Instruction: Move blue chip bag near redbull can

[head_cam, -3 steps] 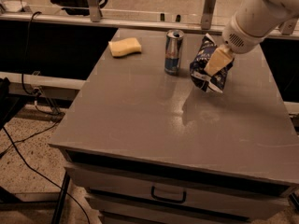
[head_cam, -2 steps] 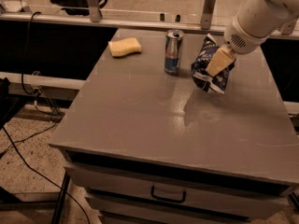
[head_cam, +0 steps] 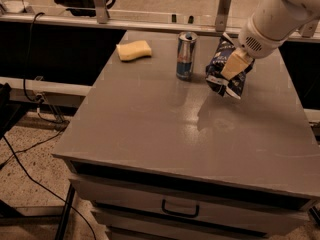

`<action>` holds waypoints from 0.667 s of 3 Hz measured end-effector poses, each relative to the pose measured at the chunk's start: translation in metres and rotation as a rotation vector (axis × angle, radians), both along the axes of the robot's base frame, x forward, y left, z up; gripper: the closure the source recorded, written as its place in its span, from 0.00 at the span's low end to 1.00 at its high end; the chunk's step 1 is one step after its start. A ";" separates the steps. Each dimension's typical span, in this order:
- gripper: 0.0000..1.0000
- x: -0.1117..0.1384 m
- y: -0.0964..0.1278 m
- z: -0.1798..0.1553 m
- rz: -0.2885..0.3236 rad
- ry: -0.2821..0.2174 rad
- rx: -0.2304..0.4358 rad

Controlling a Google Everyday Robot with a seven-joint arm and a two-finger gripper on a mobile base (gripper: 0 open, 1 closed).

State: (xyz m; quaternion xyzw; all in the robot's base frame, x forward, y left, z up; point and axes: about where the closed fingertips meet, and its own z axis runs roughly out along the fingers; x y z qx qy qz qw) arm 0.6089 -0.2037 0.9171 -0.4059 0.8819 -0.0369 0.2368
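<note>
The redbull can [head_cam: 186, 55] stands upright on the grey table [head_cam: 165, 129], toward the back middle. The blue chip bag [head_cam: 221, 63], dark navy with a white bottom edge, is just right of the can, a small gap between them. My gripper [head_cam: 233, 66] comes down from the upper right on a white arm and is opening at the blue chip bag, its tan fingers [head_cam: 234, 64] by the bag's front. The bag's lower edge looks slightly above or just at the tabletop.
A yellow sponge [head_cam: 133, 50] lies on the table's back left. A railing with posts [head_cam: 224, 9] runs behind the table. Drawers with a handle [head_cam: 180, 210] sit below the front edge. Cables [head_cam: 30, 149] lie on the floor at the left.
</note>
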 end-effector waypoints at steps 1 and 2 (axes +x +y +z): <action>0.00 -0.001 0.001 0.000 0.001 0.000 -0.001; 0.00 -0.001 0.001 0.000 0.002 0.000 -0.001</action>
